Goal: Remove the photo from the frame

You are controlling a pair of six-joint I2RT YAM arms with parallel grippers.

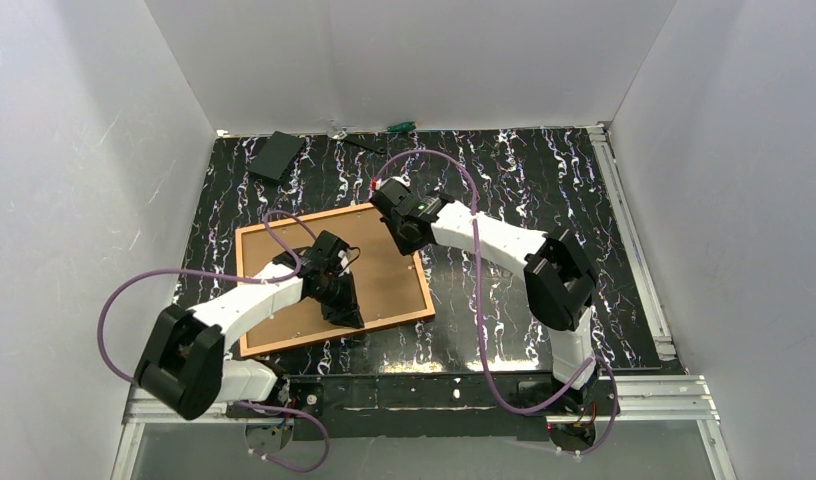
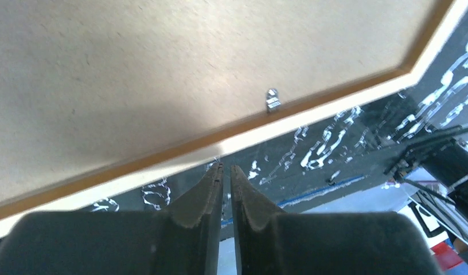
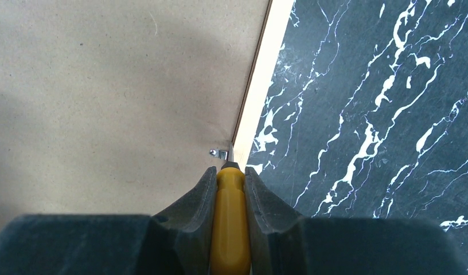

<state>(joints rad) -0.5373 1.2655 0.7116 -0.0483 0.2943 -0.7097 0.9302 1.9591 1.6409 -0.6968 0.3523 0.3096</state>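
Note:
The frame (image 1: 329,211) lies face down on the black marbled table, so the photo shows only its plain brown board back (image 1: 384,280). My left gripper (image 1: 344,318) is shut and empty, and stands over the frame's near rail (image 2: 312,106), with a small metal clip (image 2: 272,101) just beyond it. My right gripper (image 1: 402,240) is shut on a yellow-handled screwdriver (image 3: 230,217). The screwdriver's tip is at a metal clip (image 3: 219,153) where the board (image 3: 105,103) meets the frame's right rail (image 3: 266,80). The left fingertips (image 2: 218,172) hold nothing.
A black box (image 1: 276,155) lies at the table's far left corner. A green-handled tool (image 1: 401,126) lies by the back wall. White walls close in three sides. A metal rail (image 1: 634,250) runs along the table's right edge.

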